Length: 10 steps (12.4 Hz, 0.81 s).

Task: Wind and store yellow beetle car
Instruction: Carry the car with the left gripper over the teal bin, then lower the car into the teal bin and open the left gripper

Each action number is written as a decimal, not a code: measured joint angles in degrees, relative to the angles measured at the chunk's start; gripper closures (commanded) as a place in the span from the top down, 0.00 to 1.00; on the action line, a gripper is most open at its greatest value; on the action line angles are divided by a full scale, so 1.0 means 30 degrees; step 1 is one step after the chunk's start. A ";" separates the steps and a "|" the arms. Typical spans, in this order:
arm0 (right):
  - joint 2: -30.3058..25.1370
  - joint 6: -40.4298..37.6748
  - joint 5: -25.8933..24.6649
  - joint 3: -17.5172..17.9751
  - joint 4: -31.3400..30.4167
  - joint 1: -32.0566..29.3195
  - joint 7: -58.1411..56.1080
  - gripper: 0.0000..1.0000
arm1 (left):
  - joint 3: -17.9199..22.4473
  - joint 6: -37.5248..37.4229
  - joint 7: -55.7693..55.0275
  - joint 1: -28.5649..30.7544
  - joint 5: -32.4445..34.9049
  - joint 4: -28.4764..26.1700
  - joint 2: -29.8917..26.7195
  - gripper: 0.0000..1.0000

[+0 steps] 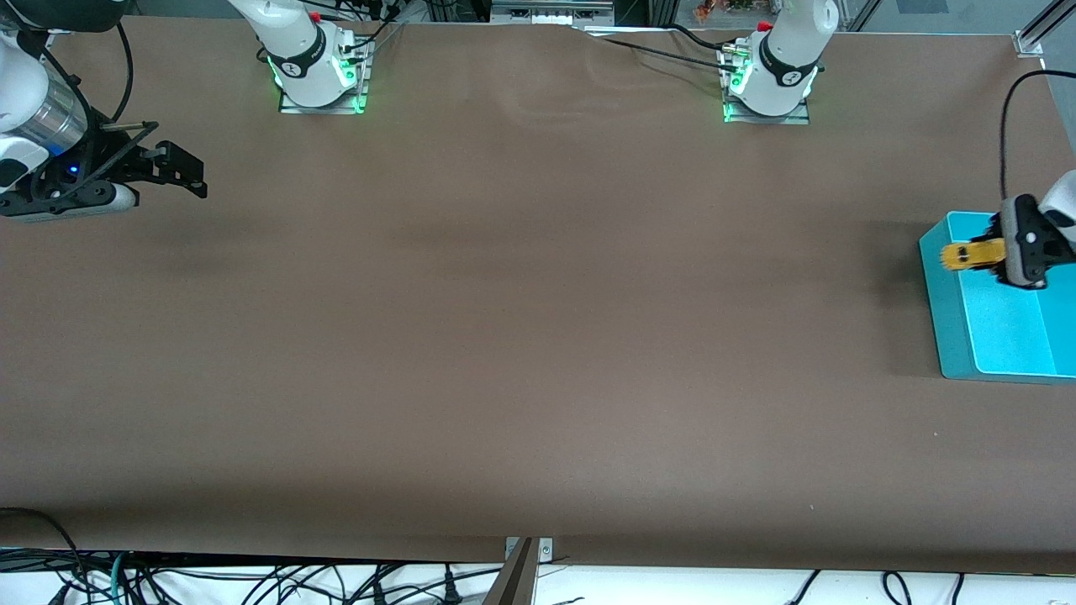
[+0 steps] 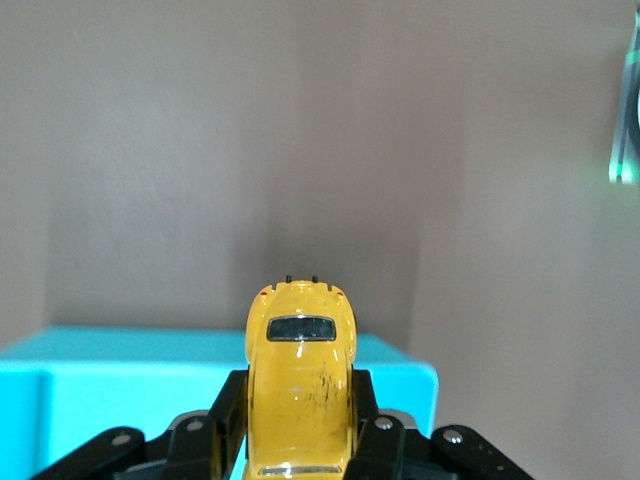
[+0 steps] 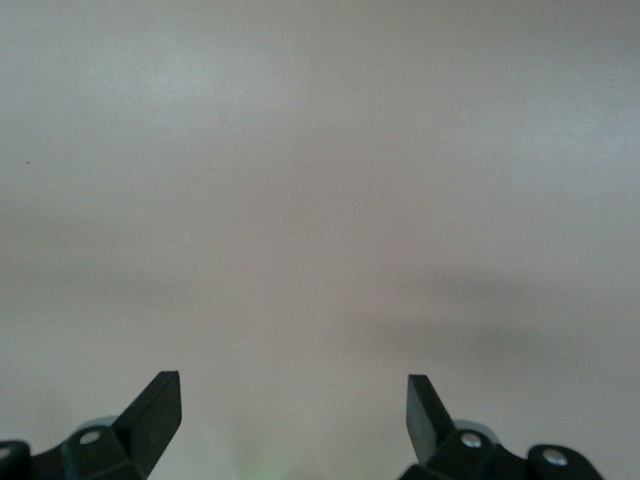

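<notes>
The yellow beetle car (image 1: 971, 255) hangs over the turquoise bin (image 1: 1009, 332) at the left arm's end of the table. My left gripper (image 1: 994, 256) is shut on it, the black fingers (image 2: 222, 420) pressing both of its sides. In the left wrist view the yellow beetle car (image 2: 300, 385) points outward over the turquoise bin's (image 2: 110, 385) rim, its small window showing. My right gripper (image 1: 187, 172) waits above the bare cloth at the right arm's end of the table. It stands open, and the right wrist view shows nothing between its fingers (image 3: 155, 410).
A brown cloth (image 1: 521, 319) covers the whole table. The two arm bases (image 1: 319, 76) (image 1: 769, 84) stand along the edge farthest from the front camera. Cables hang under the edge nearest to that camera.
</notes>
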 measured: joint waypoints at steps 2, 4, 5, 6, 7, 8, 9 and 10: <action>-0.0082 -0.0062 0.0000 -0.0045 0.0002 0.0000 0.0000 1.00 | 0.0070 0.1265 0.1213 0.0705 0.1255 -0.0227 0.0339 0.27; -0.0087 -0.0064 0.0000 -0.0073 0.0002 0.0000 0.0000 1.00 | 0.0080 0.3077 0.2759 0.1697 0.1413 -0.0480 0.1664 0.29; -0.0087 -0.0064 0.0000 -0.0073 0.0009 0.0002 0.0000 1.00 | 0.0077 0.4000 0.3715 0.2005 0.1413 -0.0596 0.2605 0.29; -0.0096 -0.0064 0.0000 -0.0073 0.0016 0.0003 -0.0001 1.00 | 0.0063 0.4979 0.4416 0.2139 0.1413 -0.0630 0.3545 0.29; -0.0100 -0.0064 0.0000 -0.0073 0.0021 0.0005 -0.0001 1.00 | 0.0053 0.5974 0.4914 0.2180 0.1413 -0.0621 0.4296 0.34; -0.0099 -0.0063 0.0000 -0.0072 0.0022 0.0007 -0.0001 1.00 | 0.0050 0.6765 0.5270 0.2221 0.1411 -0.0605 0.4825 0.50; -0.0098 -0.0048 0.0000 -0.0074 0.0022 0.0006 -0.0001 1.00 | 0.0049 0.7329 0.5486 0.2299 0.1299 -0.0594 0.5190 0.94; -0.0094 -0.0004 0.0000 -0.0082 0.0022 0.0006 -0.0001 1.00 | 0.0051 0.7734 0.5652 0.2427 0.0988 -0.0594 0.5458 1.00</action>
